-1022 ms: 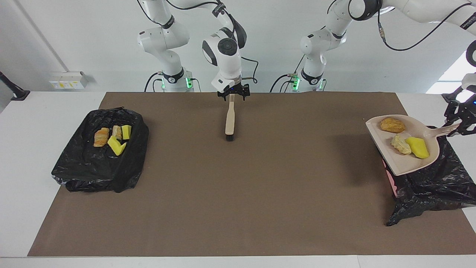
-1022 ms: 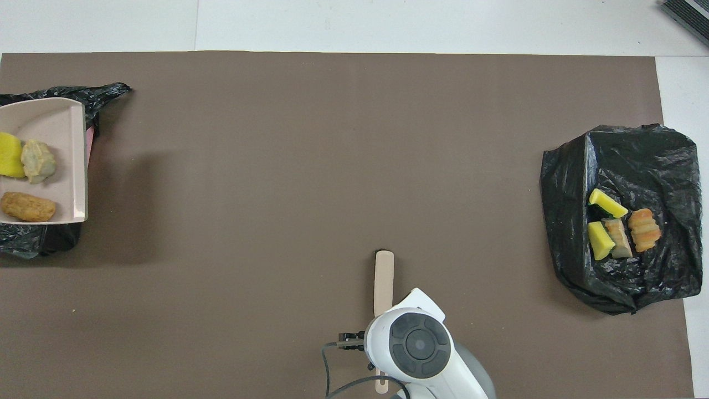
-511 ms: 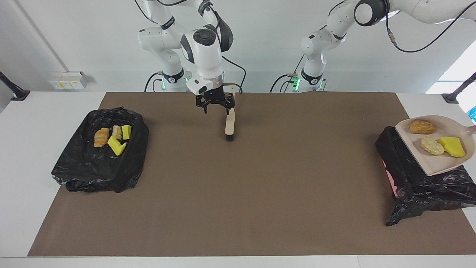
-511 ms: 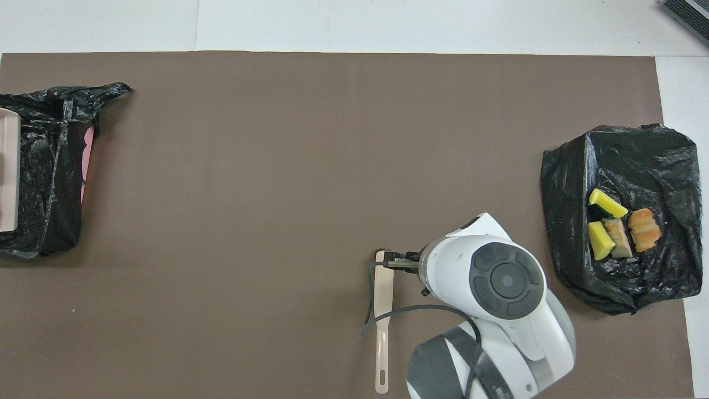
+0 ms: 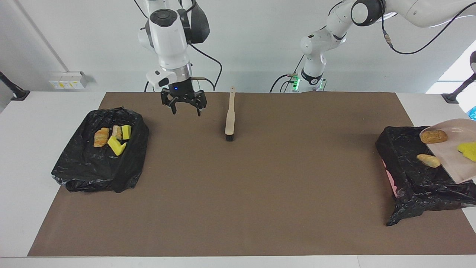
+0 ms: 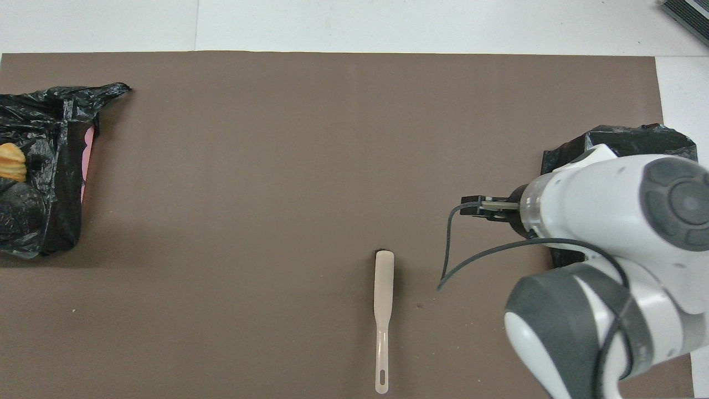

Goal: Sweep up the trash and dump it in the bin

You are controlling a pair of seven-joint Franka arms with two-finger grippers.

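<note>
The beige dustpan point(image 5: 454, 158) hangs tilted over the black-bagged bin point(image 5: 409, 186) at the left arm's end. Its handle and my left gripper are out of view. A tan lump point(image 5: 433, 136) and a yellow sponge piece point(image 5: 469, 150) of the trash lie on the pan. Another lump point(image 5: 428, 160) is at the pan's lower edge over the bin, and the overhead view shows a lump point(image 6: 11, 160) in that bin point(image 6: 50, 166). My right gripper point(image 5: 186, 111) hangs open and empty over the mat, beside the brush point(image 5: 230, 119) lying there.
A second black-bagged bin point(image 5: 93, 167) at the right arm's end holds several trash pieces point(image 5: 113, 138). In the overhead view the right arm point(image 6: 620, 244) covers most of that bin point(image 6: 631, 136). The brush point(image 6: 383, 310) lies nearer to the robots on the brown mat point(image 5: 260, 186).
The right gripper let go of the brush handle, rose and moved toward the right arm's end. The dustpan moved outward over its bin and tilted, and one lump slid to its lower edge.
</note>
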